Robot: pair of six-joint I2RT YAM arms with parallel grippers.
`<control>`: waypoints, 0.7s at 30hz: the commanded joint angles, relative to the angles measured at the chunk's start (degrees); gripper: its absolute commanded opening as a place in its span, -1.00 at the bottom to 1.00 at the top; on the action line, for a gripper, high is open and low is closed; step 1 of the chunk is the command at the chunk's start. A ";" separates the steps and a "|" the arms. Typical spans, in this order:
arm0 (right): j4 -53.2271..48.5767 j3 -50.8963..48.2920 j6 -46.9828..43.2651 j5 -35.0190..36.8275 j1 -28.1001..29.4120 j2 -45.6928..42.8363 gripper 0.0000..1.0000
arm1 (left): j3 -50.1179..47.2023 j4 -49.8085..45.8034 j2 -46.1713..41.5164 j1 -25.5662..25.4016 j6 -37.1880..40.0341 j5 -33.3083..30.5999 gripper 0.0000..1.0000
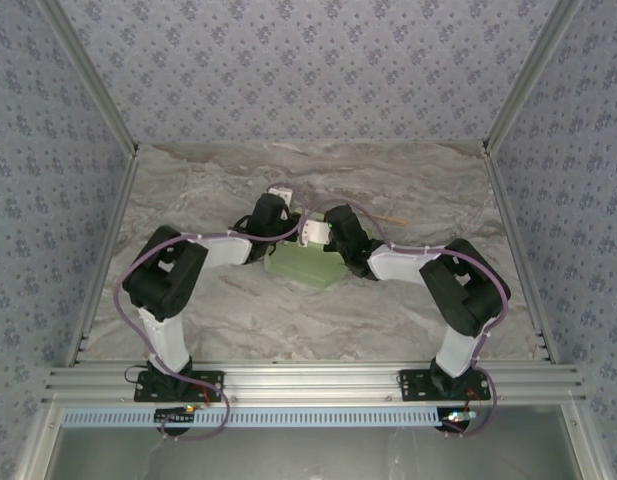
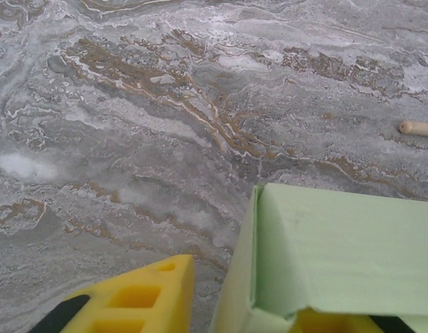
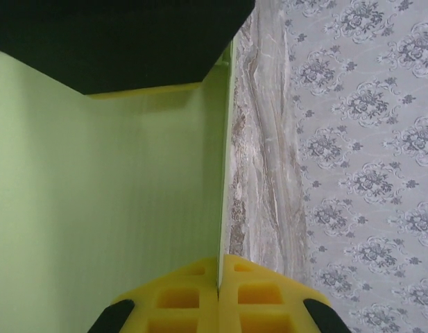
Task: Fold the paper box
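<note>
Pinching an upright wall of the paper box (image 3: pixel 116 194) fully shut with the right gripper (image 3: pixel 219 281), mid-table; straddling its 11 o'clock corner loosely with the left gripper (image 2: pixel 248 305), jaws part-open, holding nothing. Risking creasing or tearing thin card by tugging against that pinch

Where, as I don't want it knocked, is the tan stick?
In the top view, the stick lies on the table just beyond the paper box, to its right.
</note>
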 commanded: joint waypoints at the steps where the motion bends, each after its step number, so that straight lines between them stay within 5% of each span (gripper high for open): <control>1: -2.33 0.09 -1.15 -3.10 0.44 -0.88 -1.00 | -1.38 2.32 -2.48 1.45 1.63 4.85 -0.38; 8: -2.93 0.73 -1.81 -2.93 0.09 -1.06 -1.00 | -2.56 0.68 -4.94 1.98 4.01 9.85 -0.30; 21: -3.73 1.50 -2.08 -3.15 0.22 -1.54 -1.00 | -2.13 0.40 -2.54 2.67 6.95 11.86 -0.56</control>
